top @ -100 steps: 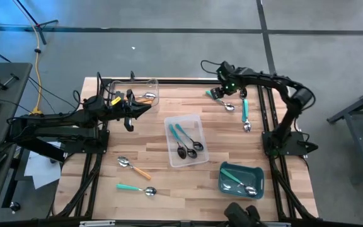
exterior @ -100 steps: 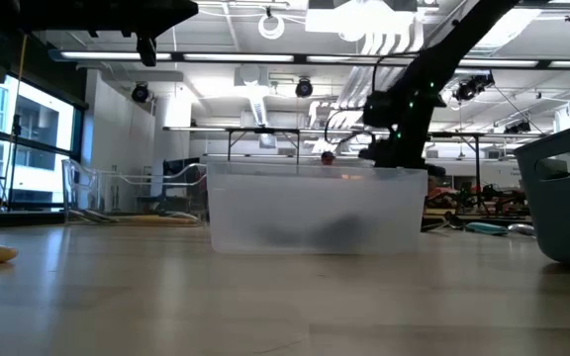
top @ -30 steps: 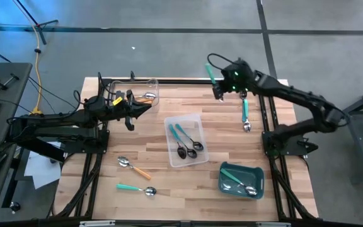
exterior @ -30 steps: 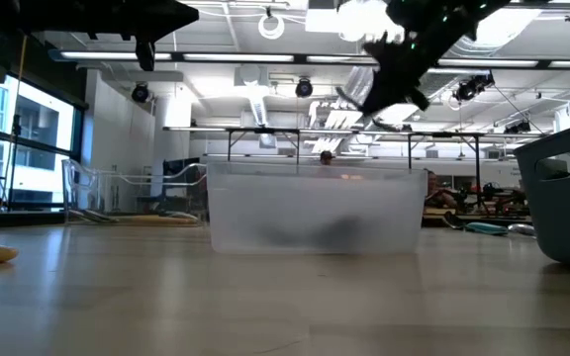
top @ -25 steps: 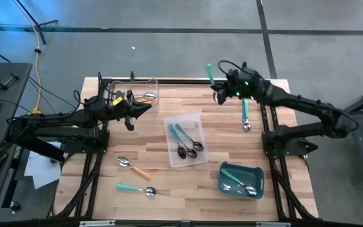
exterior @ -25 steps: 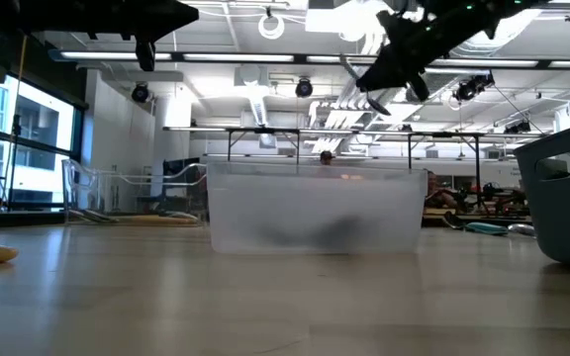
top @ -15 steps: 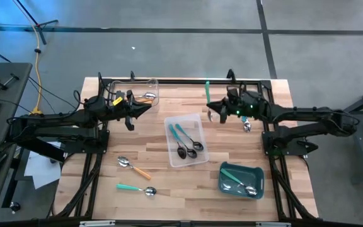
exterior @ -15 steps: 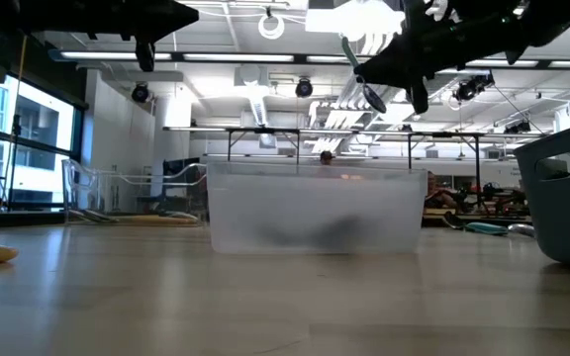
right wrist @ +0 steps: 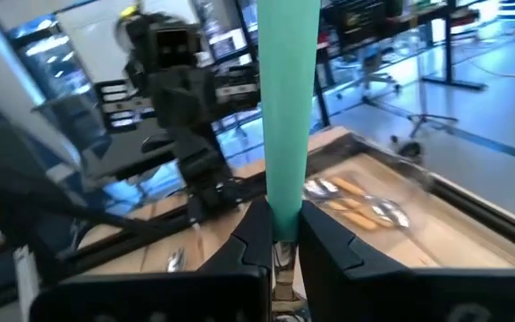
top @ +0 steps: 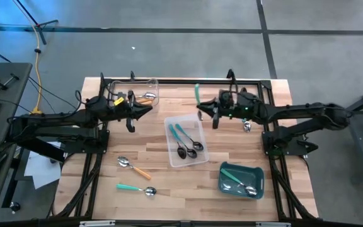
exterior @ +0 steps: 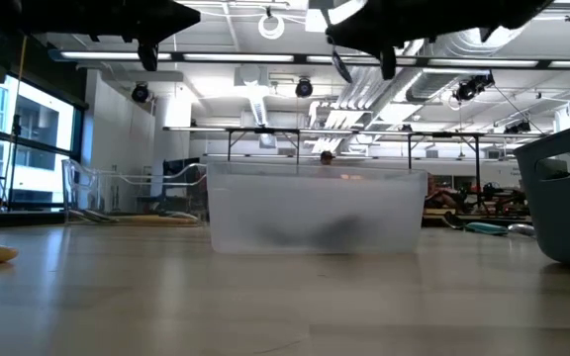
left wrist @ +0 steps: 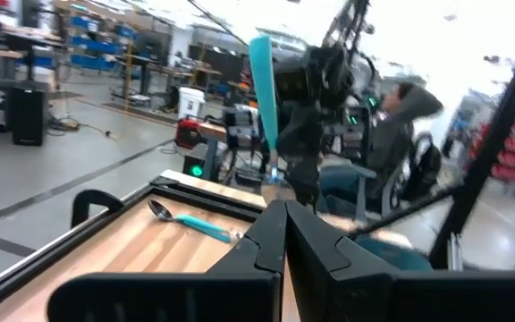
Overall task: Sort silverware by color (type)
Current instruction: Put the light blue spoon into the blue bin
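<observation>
A clear plastic tray point(top: 187, 141) sits at the middle of the wooden table point(top: 162, 180). A second clear tray point(top: 131, 89) stands well apart from it at the table's far left corner, and a teal bin point(top: 241, 180) sits near its front right corner.

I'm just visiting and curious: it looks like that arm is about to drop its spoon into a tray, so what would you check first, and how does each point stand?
1. Right gripper shut on the teal-handled metal spoon: ok.
2. Spoon clear of the wooden table: ok.
3. Spoon directly over the clear plastic tray holding three teal spoons: not ok, it is beside the tray's far corner.
4. Left gripper shut, apart beside the far clear tray: ok.
5. Exact green or teal match: cannot tell.
</observation>
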`<action>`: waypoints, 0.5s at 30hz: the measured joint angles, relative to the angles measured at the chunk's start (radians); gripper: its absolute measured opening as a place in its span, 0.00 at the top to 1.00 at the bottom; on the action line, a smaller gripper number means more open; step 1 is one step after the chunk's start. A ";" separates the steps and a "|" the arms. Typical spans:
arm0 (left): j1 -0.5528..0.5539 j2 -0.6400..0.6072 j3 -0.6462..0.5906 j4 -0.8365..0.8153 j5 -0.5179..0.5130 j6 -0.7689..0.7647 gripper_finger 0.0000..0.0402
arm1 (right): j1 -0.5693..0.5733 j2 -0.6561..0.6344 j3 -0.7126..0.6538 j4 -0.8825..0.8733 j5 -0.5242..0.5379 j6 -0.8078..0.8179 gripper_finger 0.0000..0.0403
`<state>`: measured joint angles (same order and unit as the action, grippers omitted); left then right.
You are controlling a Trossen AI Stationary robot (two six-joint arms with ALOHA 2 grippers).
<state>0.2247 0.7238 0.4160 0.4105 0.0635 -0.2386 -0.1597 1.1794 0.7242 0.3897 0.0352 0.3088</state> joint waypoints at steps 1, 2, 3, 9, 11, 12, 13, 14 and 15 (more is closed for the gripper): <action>-0.003 0.006 0.000 0.000 0.010 0.010 1.00 | 0.013 0.023 0.019 0.000 -0.007 -0.013 0.96; -0.007 0.014 0.000 0.007 0.011 0.013 1.00 | 0.025 0.049 0.040 -0.001 -0.014 -0.023 0.96; -0.011 0.021 0.000 0.014 0.012 0.014 1.00 | 0.037 0.073 0.058 -0.001 -0.022 -0.030 0.96; -0.046 0.072 0.000 0.043 0.012 0.015 1.00 | 0.098 0.226 0.156 0.035 -0.029 -0.048 0.96; -0.057 0.096 0.000 0.089 0.012 0.018 1.00 | 0.109 0.268 0.175 0.081 -0.029 -0.048 0.96; -0.060 0.109 0.000 0.113 0.013 0.027 1.00 | 0.111 0.287 0.184 0.110 -0.029 -0.048 0.96; -0.064 0.120 0.000 0.137 0.012 0.039 1.00 | 0.112 0.302 0.190 0.130 -0.029 -0.047 0.96; -0.066 0.130 0.000 0.153 0.012 0.050 1.00 | 0.113 0.316 0.195 0.149 -0.029 -0.042 0.96; -0.067 0.142 0.000 0.171 0.012 0.058 1.00 | 0.113 0.324 0.199 0.162 -0.029 -0.039 0.96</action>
<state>0.1577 0.8656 0.4164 0.5810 0.0757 -0.1806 -0.0463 1.5033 0.9230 0.5514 0.0063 0.2696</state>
